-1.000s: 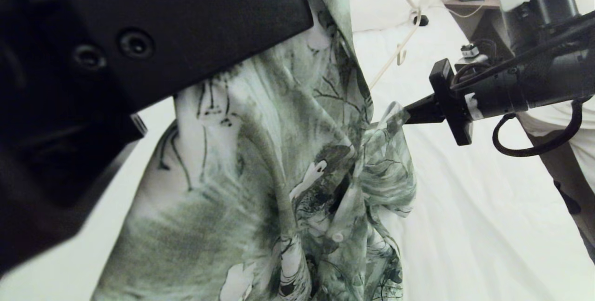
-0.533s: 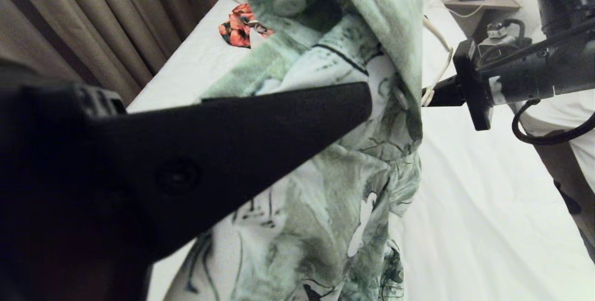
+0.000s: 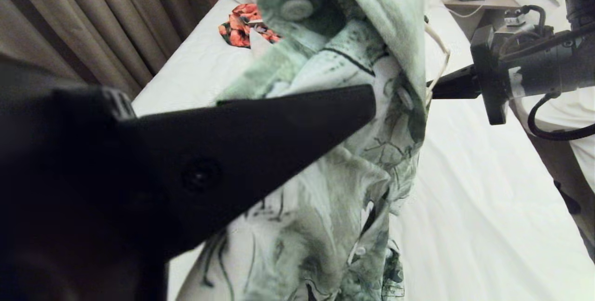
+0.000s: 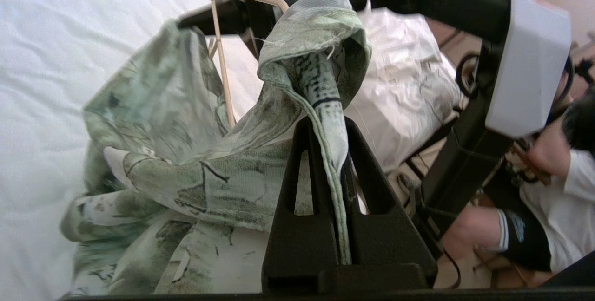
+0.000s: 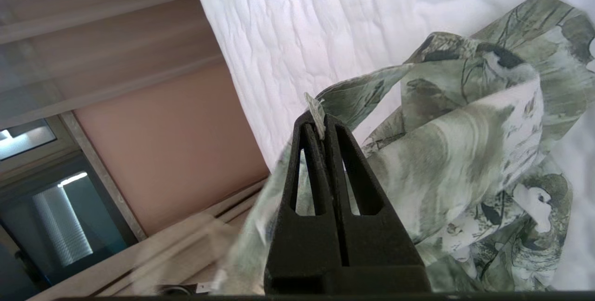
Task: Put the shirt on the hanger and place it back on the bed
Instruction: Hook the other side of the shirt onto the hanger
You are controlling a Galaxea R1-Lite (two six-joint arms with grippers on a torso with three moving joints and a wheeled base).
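We hold the shirt [image 3: 334,161] up over the bed [image 3: 488,226] with both hands: our left hand [image 4: 331,129] is pressed together on a seamed edge of the cloth, a fold of it running down between the fingers, and our right hand [image 5: 318,122] pinches only a thin sliver of fabric at its very tips, on the side of the shirt away from the left hand. That right pinch looks the weaker of the two to us; if we pull the hands further apart or lift faster, the sliver could slide out and that side of the shirt would drop onto the bed. The hanger [image 4: 223,59] shows behind the shirt, near the right hand, with its thin frame partly wrapped by cloth; we cannot tell whether it sits inside the collar or is merely caught in a fold, so it may tip out or snag a sleeve as the shirt swings. The bunched cloth also blocks much of our head view, which makes any aiming harder. Beyond the shirt, toward the head of the bed, lies an orange-red garment [image 3: 241,24]. We can read no brand, label or writing anywhere.
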